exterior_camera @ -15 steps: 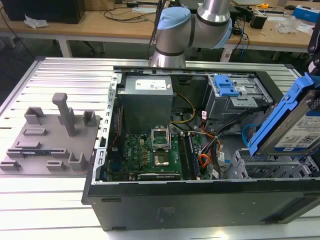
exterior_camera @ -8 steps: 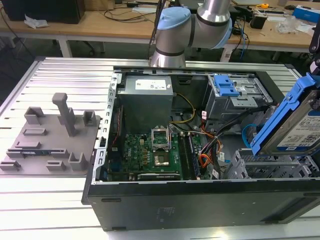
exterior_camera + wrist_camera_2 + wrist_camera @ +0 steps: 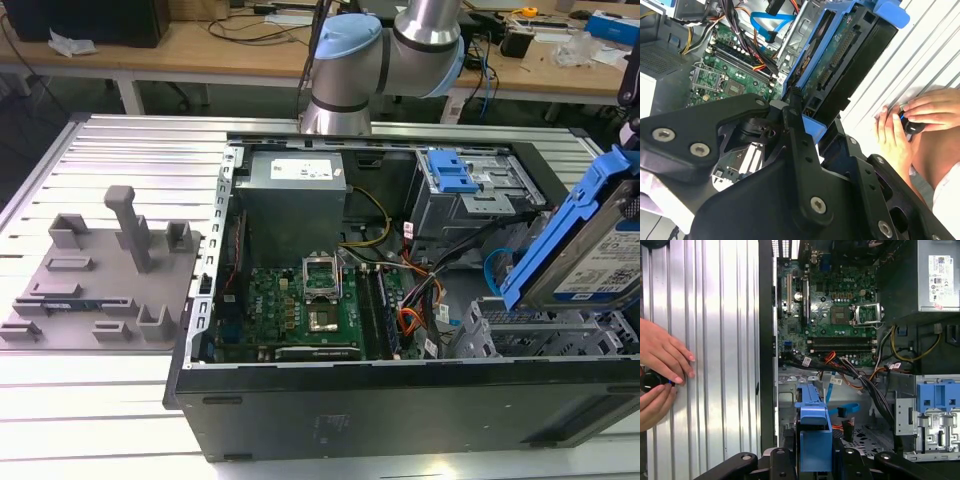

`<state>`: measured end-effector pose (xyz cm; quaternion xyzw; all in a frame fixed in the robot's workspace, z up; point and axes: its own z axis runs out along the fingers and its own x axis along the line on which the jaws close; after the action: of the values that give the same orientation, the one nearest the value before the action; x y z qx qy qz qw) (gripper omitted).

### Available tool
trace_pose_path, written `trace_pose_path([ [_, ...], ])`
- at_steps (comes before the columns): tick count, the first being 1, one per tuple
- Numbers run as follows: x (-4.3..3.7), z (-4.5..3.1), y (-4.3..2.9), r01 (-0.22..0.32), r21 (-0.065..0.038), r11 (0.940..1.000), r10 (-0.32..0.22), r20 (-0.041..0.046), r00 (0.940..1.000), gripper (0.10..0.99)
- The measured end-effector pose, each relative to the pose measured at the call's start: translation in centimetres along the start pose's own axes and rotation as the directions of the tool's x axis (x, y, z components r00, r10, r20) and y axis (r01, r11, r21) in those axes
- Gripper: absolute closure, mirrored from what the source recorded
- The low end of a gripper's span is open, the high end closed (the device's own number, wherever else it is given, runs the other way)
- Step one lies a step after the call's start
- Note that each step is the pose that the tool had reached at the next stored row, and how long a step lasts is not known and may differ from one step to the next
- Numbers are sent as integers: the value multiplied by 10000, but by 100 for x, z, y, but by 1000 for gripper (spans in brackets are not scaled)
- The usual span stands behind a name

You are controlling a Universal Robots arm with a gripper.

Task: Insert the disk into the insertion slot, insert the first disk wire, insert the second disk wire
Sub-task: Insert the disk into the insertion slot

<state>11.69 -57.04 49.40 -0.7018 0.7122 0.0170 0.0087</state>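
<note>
One step seemed in hand, insertion: the black gripper (image 3: pixel 815 460) clamped the flat silver hard drive in a bright blue plastic carrier (image 3: pixel 600 245), tilted above the grey perforated sheet-metal drive cage (image 3: pixel 530 335) at the exterior view's right. Seating it would need levelling. Plug ends of the orange-and-black wire bundle (image 3: pixel 412 322) and flat light blue cable (image 3: pixel 490 272) were unclear.
</note>
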Motion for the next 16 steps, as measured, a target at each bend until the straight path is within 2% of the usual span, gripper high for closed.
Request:
trace_pose_path([
  [7, -90, 21, 4, 4, 0, 10000, -4, 0, 10000, 722],
  [16, -141, 83, 6, 67, -2, 10000, -67, 0, 10000, 722],
])
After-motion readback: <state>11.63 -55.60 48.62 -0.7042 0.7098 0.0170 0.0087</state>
